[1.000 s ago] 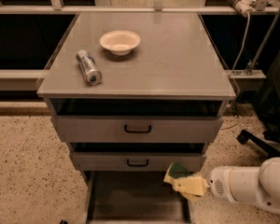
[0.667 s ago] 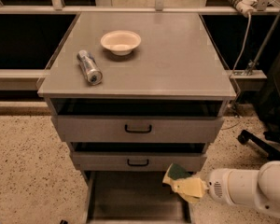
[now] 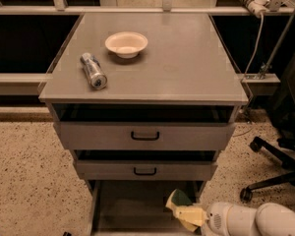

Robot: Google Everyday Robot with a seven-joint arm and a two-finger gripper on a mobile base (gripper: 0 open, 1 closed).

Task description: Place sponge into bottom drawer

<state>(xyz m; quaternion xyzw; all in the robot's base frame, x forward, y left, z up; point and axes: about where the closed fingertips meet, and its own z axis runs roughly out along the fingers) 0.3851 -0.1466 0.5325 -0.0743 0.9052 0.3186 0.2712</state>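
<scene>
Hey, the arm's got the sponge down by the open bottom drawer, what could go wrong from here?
The gripper holds the sponge tilted, low over the right side of the bottom drawer. Released here, it could catch the right wall and tumble onto the speckled floor. The middle drawer front sits just above, so the arm might bump it when lifting out.

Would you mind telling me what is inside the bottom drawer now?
The bottom drawer shows bare grey floor on its left and middle. At its right, the sponge is at the gripper, and both hide the floor beneath; the back is shadowed under the middle drawer.
</scene>
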